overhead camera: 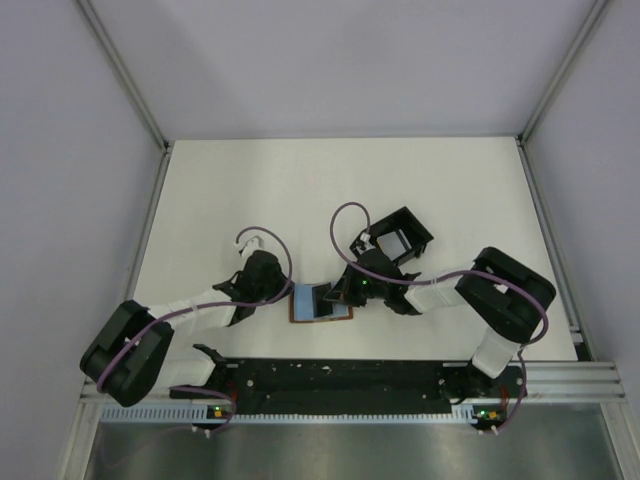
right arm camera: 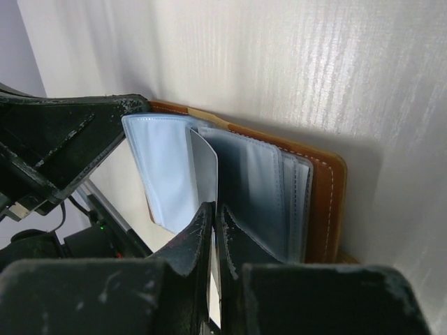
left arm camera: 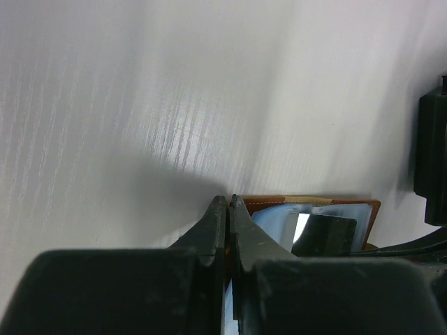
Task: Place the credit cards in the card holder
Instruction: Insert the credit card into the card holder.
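Observation:
The brown leather card holder (overhead camera: pixel 320 304) lies open on the table between the two arms, its clear sleeves (right arm camera: pixel 258 188) fanned up from the brown cover (right arm camera: pixel 332 202). My left gripper (left arm camera: pixel 229 200) is shut at the holder's left edge (left arm camera: pixel 307 203), its fingertips resting by the brown cover. My right gripper (right arm camera: pixel 215 208) is shut on a pale grey credit card (right arm camera: pixel 206 167). That card stands upright with its top edge among the sleeves. In the top view the left gripper (overhead camera: pixel 287 291) and right gripper (overhead camera: pixel 343 290) meet the holder from either side.
A black open-frame slotted box (overhead camera: pixel 400 240) stands just behind the right gripper, with a pale card (overhead camera: pixel 392 243) in it. Metal rails run along the near edge (overhead camera: pixel 400 378). The enclosure's walls rise at the left, right and back.

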Controlling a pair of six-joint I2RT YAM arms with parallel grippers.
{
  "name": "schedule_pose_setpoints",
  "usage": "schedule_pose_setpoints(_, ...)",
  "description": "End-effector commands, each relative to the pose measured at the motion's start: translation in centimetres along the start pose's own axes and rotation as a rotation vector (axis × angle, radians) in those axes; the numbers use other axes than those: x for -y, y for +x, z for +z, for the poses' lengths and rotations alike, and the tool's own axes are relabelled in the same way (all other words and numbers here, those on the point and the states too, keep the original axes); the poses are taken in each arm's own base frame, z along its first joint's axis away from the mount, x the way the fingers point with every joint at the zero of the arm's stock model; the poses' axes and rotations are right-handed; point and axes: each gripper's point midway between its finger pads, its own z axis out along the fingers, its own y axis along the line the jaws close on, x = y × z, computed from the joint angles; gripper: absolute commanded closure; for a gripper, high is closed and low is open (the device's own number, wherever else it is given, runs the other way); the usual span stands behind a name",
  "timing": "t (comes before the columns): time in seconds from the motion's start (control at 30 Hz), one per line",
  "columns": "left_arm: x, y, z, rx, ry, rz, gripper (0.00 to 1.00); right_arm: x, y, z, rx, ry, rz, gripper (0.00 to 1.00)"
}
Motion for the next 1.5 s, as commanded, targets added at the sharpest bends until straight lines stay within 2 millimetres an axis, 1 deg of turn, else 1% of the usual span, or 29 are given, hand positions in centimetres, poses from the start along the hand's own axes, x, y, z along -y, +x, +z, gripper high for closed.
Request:
schedule_pose_setpoints(0.0, -3.1, 2.2, -0.3, -0.065, -0.089, 0.013, 1.00, 0.8, 1.2, 1.0, -0.032, 0.022, 0.010, 1.00)
schedule_pose_setpoints(0.17, -3.2, 2.4, -0.2, -0.068, -0.086, -0.006, 1.00, 0.3, 1.5, 1.2, -0.031, 0.012, 0.016, 1.00)
schedule_pose_setpoints(0.33, -3.3, 2.5, -0.2, -0.069, -0.085, -0.011, 1.00, -0.3, 3.0, 1.4, -0.079, 0.007, -0.017, 1.00)
schedule_pose_setpoints(0.37, -3.2, 2.4, -0.3, -0.066, -0.083, -0.011, 1.00, 0.0, 3.2, 1.4, -0.080, 0.022, -0.024, 1.00)
schedule_pose_setpoints(0.47, -3.3, 2.3, -0.3, -0.058, -0.090, -0.013, 1.00, 0.8, 2.2, 0.8, -0.037, 0.075, -0.059, 0.91)
schedule_pose_setpoints(0.5, -3.4, 2.3, -0.4, -0.057, -0.092, -0.012, 1.00, 0.7, 1.6, 0.5, -0.015, 0.091, -0.080, 0.87)
schedule_pose_setpoints(0.53, -3.4, 2.2, -0.4, -0.056, -0.093, -0.011, 1.00, 1.3, 1.1, 0.2, 0.000, 0.132, -0.104, 0.83)
schedule_pose_setpoints(0.67, -3.4, 2.1, -0.5, -0.053, -0.097, -0.004, 1.00, 0.9, -1.0, -1.3, 0.077, 0.189, -0.188, 0.56)
schedule_pose_setpoints(0.7, -3.3, 1.9, -0.5, -0.047, -0.095, -0.001, 1.00, 0.6, -1.2, -1.5, 0.082, 0.186, -0.202, 0.54)
schedule_pose_setpoints(0.77, -3.2, 1.8, -0.5, -0.045, -0.095, 0.002, 1.00, 0.3, -1.4, -1.7, 0.083, 0.184, -0.227, 0.53)
schedule_pose_setpoints(0.83, -3.1, 1.9, -0.5, -0.048, -0.093, 0.002, 1.00, -0.2, -1.1, -1.5, 0.063, 0.160, -0.236, 0.54)
schedule_pose_setpoints(0.9, -2.9, 1.8, -0.4, -0.048, -0.084, 0.004, 1.00, -0.8, -0.4, -1.0, 0.025, 0.125, -0.247, 0.55)
schedule_pose_setpoints(1.0, -2.7, 1.8, -0.5, -0.049, -0.078, 0.006, 1.00, -1.1, 0.1, -0.4, -0.005, 0.103, -0.244, 0.56)
schedule_pose_setpoints(1.2, -2.8, 1.9, -0.5, -0.052, -0.080, 0.005, 1.00, -2.3, 1.1, 0.4, -0.063, 0.040, -0.258, 0.60)
schedule_pose_setpoints(1.3, -2.7, 1.8, -0.4, -0.051, -0.075, 0.006, 1.00, -3.5, 1.2, 0.5, -0.076, 0.005, -0.281, 0.61)
schedule_pose_setpoints(1.47, -2.7, 1.9, -0.4, -0.052, -0.074, 0.006, 1.00, -4.8, 1.6, 0.9, -0.111, -0.005, -0.299, 0.60)
